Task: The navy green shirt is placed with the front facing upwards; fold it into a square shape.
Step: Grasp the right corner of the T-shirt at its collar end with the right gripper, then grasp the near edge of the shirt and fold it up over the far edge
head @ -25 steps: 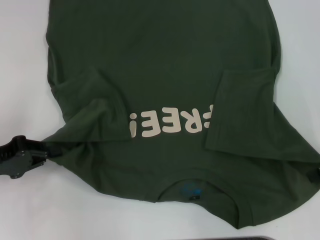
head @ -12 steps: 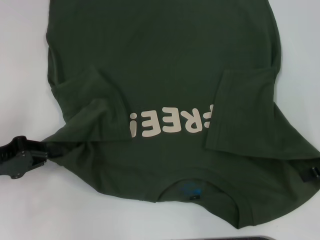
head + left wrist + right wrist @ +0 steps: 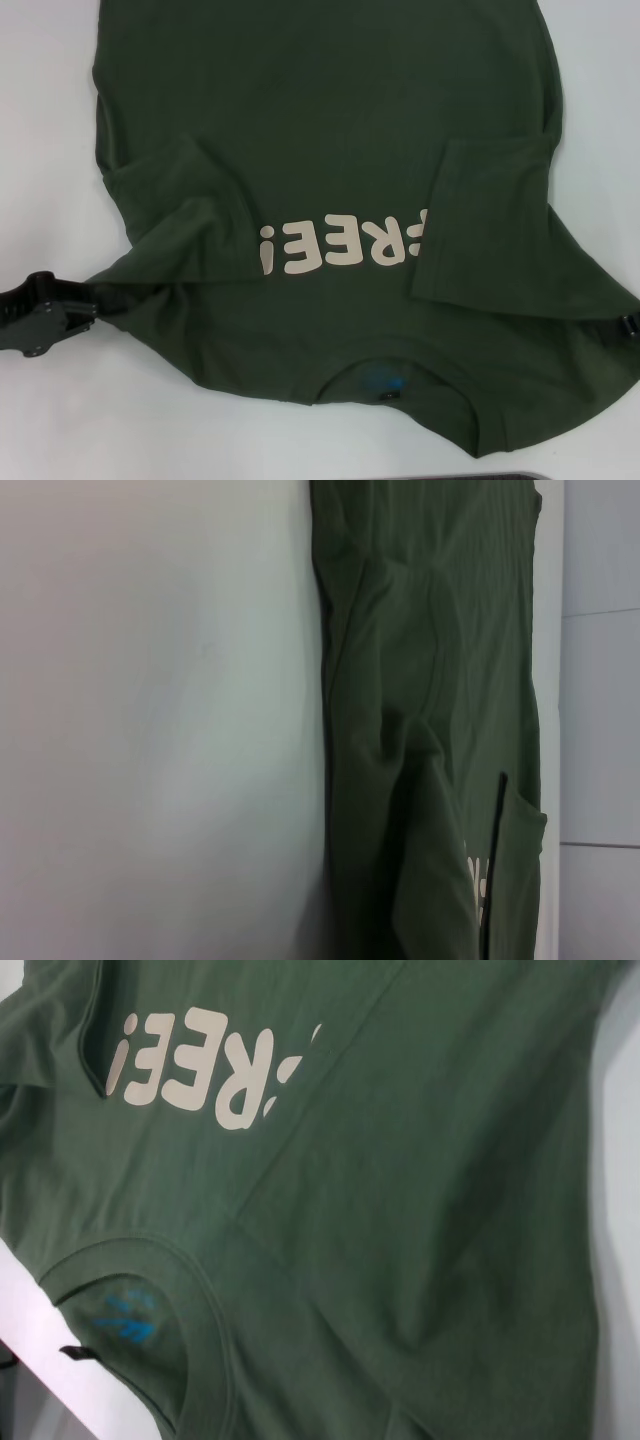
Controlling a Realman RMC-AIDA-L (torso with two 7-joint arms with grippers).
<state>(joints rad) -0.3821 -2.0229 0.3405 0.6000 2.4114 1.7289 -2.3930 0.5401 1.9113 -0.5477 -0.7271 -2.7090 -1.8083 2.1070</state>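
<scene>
The navy green shirt (image 3: 330,190) is spread front-up across the white table (image 3: 50,120), its neckline (image 3: 385,375) at the near edge and its body cut off by the far edge of the head view. Both short sleeves are seen folded in over the chest, the right one covering the first letter of the cream lettering (image 3: 335,245), which is read upside down from the robot's side. The left gripper (image 3: 92,305) is seen low at the near left of the shirt, its black body on the bare table and its tip at the cloth's edge; whether cloth is pinched there cannot be told. Only a sliver of the right gripper (image 3: 628,327) is caught at the right border, against the shirt's near right edge, and its grasp cannot be told either. A raised ridge of fabric along the shirt's left edge (image 3: 400,770) is shown only by the left wrist view, with no fingers in it. The blue print inside the collar (image 3: 125,1315) is shown clearly only by the right wrist view, but cannot be read.
</scene>
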